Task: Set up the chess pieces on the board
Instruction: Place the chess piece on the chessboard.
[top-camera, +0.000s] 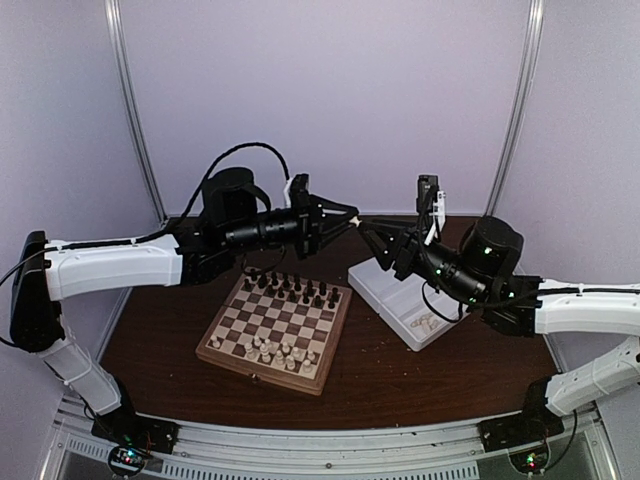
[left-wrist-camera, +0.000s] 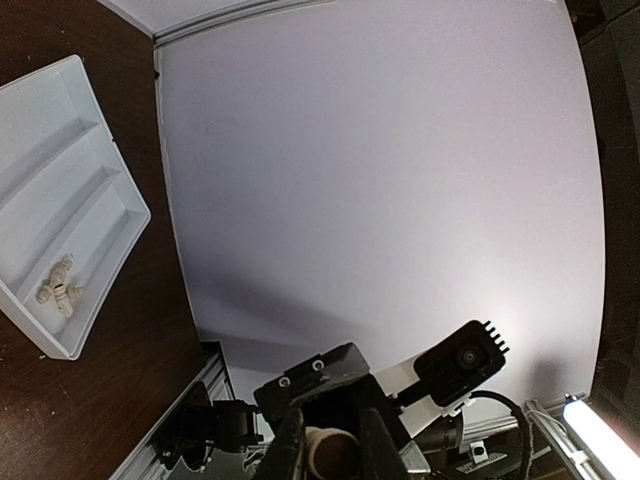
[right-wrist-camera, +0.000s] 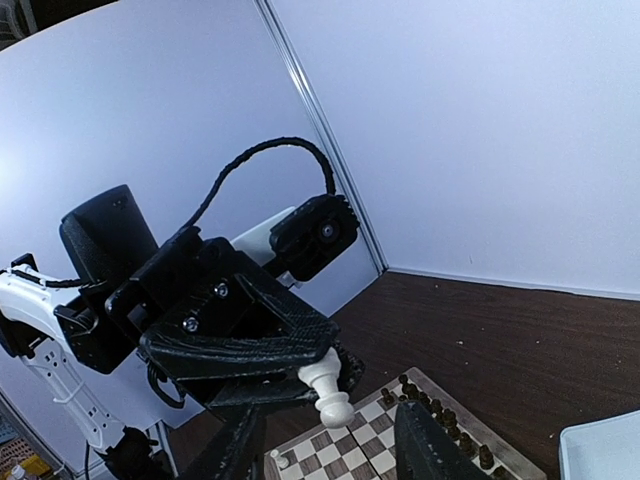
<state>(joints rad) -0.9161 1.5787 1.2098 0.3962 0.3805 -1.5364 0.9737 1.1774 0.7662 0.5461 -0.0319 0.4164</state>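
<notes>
My left gripper (top-camera: 350, 215) hangs in the air above the gap between the board (top-camera: 215, 350) and the tray, shut on a cream chess piece (right-wrist-camera: 328, 385). The piece's rounded end sticks out past the left fingers (right-wrist-camera: 250, 340). My right gripper (right-wrist-camera: 330, 440) faces it tip to tip, open, one finger on each side of the piece and neither touching it. In the left wrist view the piece (left-wrist-camera: 335, 455) shows clamped between the left gripper's (left-wrist-camera: 332, 430) fingers. Several cream pieces (top-camera: 275, 350) stand on the board's near rows.
Dark pieces (top-camera: 290, 285) fill the board's far rows. A white compartment tray (top-camera: 390, 290) lies right of the board with a few cream pieces (top-camera: 428, 322) in its near end; these pieces (left-wrist-camera: 55, 290) also show in the left wrist view. White walls close in behind.
</notes>
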